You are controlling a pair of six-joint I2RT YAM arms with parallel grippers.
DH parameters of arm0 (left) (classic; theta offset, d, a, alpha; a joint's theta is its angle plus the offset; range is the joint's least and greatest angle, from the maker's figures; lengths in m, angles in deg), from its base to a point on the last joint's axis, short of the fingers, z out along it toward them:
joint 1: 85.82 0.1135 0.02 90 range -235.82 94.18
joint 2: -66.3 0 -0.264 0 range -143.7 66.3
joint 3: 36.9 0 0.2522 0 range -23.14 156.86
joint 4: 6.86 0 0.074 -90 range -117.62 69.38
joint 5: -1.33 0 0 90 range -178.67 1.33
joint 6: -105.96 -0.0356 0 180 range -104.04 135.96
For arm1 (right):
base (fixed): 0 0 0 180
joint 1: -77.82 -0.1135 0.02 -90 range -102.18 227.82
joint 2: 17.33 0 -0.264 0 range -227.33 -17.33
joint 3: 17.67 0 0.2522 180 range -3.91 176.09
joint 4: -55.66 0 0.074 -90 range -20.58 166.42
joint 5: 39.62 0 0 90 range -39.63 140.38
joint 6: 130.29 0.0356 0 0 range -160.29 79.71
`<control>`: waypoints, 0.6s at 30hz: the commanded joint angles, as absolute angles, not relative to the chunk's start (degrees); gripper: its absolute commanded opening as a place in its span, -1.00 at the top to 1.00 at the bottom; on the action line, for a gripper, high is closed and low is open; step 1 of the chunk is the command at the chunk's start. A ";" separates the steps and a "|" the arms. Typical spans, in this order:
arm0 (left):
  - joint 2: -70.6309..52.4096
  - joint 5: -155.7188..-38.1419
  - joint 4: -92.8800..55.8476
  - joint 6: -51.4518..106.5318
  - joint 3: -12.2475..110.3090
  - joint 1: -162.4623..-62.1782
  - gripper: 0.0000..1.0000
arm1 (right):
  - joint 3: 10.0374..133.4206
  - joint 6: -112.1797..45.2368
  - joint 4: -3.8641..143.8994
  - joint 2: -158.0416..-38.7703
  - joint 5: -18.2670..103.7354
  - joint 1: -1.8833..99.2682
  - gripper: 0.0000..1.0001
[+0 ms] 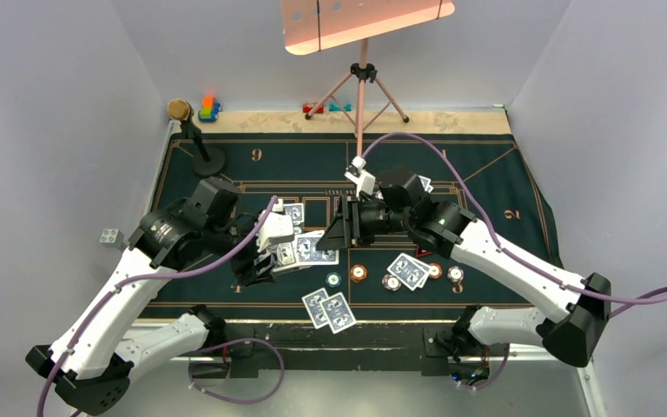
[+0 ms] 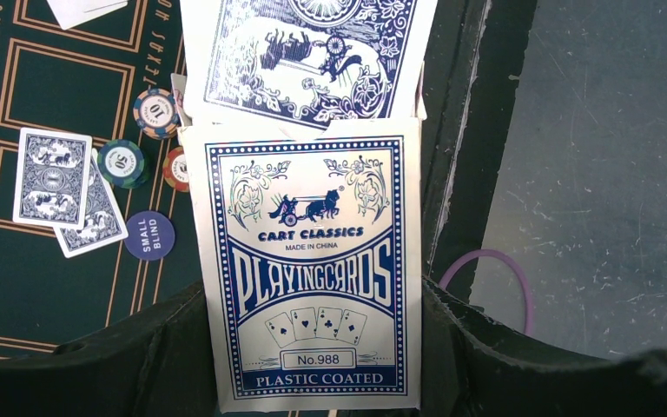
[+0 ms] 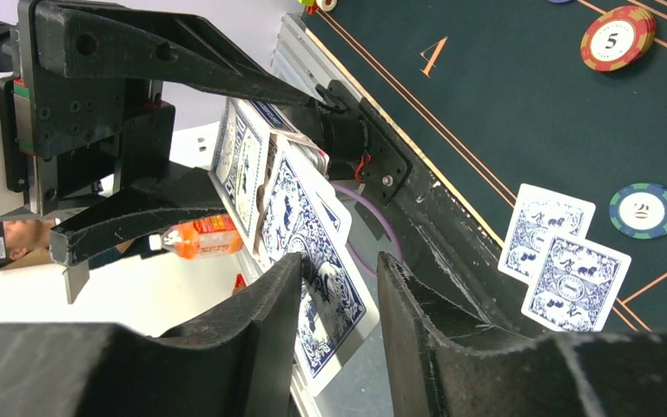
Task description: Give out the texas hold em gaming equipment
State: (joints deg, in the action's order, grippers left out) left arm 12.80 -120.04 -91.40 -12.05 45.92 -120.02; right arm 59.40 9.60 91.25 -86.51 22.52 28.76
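Nearest the edge, just this side of the box [image 2: 308, 226] and a touch to its right, two cards [image 1: 330, 310] lie face down and overlapping on the mat [image 1: 486, 174]. A little further in, right of the box, there's a loose row of chips: a teal chip [image 1: 334, 279], an orange chip [image 1: 359, 273] and a pinkish chip [image 1: 391, 281]. A second pair [image 1: 408, 270] of face-down cards lies just right of that last one.

The box itself is held up off the mat. The left end effector [image 2: 313, 300] is clamped across its width, and a card [image 3: 313, 261] sticks out of its open end. The right end effector [image 3: 339, 261] meets the box from the right. Its jaws stand apart, one on each side of that card, and I can't tell whether they touch it.

Just beyond the box, more cards [image 1: 293, 213] lie face down. Well beyond it to the left is a gold-topped stand [image 1: 193, 130], with toy blocks [image 1: 208, 109] behind that.
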 commanded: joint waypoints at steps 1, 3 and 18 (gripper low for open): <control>13.61 -122.17 -89.04 -11.29 48.18 -120.17 0.28 | 58.94 8.80 92.73 -84.45 23.83 29.28 0.21; 13.73 -122.00 -89.15 -11.29 48.08 -120.17 0.28 | 58.94 8.76 93.30 -84.01 24.10 29.66 0.29; 14.16 -121.86 -89.10 -11.31 47.70 -120.16 0.29 | 61.89 4.64 101.21 -79.93 23.82 36.41 0.65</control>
